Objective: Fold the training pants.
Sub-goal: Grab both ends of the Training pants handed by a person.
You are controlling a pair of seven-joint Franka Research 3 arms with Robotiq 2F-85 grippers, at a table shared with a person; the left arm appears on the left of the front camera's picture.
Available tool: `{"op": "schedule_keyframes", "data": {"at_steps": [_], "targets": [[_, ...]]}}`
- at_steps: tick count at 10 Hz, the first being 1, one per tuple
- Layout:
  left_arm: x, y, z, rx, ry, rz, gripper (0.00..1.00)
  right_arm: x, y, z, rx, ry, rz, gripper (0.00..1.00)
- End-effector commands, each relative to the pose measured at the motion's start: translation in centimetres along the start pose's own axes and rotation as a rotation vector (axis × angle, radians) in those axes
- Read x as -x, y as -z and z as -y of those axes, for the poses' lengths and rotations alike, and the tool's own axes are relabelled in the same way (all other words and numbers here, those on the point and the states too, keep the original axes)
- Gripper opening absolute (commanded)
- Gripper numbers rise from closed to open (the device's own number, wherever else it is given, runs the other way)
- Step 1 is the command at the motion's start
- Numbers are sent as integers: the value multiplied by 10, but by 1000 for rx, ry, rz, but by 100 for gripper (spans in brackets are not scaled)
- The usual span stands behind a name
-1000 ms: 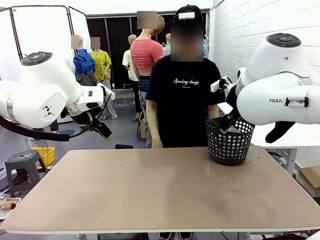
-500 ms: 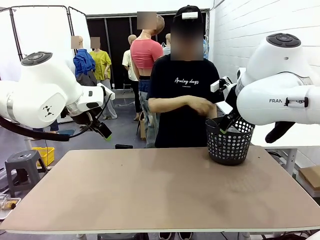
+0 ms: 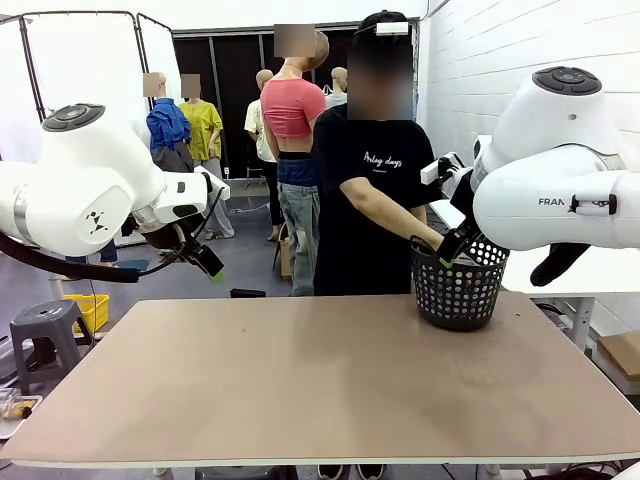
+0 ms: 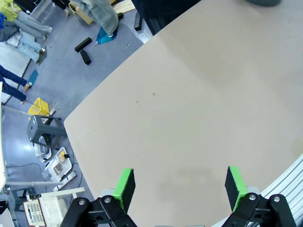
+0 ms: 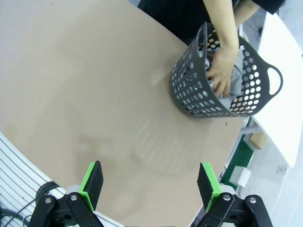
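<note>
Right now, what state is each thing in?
training pants: bunched inside the basket, not yet folded.
basket: upright at the table's far right, person's hand reaching in.
left gripper: open, raised, holding nothing.
right gripper: open, raised, holding nothing.

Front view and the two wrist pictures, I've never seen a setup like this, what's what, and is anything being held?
The white machines are robot arms, a left arm and a right arm, at a table, each ending in a two-finger gripper with green pads. The front view looks across the table at a person. The other two pictures come from cameras on the wrists, looking down past the left gripper and the right gripper. Both are open and hold nothing. On the table stands a black mesh basket. The person's hand reaches into it, onto the training pants, seen as grey cloth.
</note>
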State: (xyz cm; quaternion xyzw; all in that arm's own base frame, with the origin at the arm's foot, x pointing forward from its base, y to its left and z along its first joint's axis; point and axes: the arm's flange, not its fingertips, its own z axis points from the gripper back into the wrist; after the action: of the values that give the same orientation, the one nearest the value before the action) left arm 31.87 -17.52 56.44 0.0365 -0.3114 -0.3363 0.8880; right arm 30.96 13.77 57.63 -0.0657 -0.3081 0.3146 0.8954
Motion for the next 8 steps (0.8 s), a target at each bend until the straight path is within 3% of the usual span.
{"op": "schedule_keyframes", "data": {"at_steps": [1,8], "targets": [[1,2,0,-4,2,7,100,0,3,1,2,-6,-1,100],[1,2,0,-4,2,7,100,0,3,1,2,-6,-1,100]]}}
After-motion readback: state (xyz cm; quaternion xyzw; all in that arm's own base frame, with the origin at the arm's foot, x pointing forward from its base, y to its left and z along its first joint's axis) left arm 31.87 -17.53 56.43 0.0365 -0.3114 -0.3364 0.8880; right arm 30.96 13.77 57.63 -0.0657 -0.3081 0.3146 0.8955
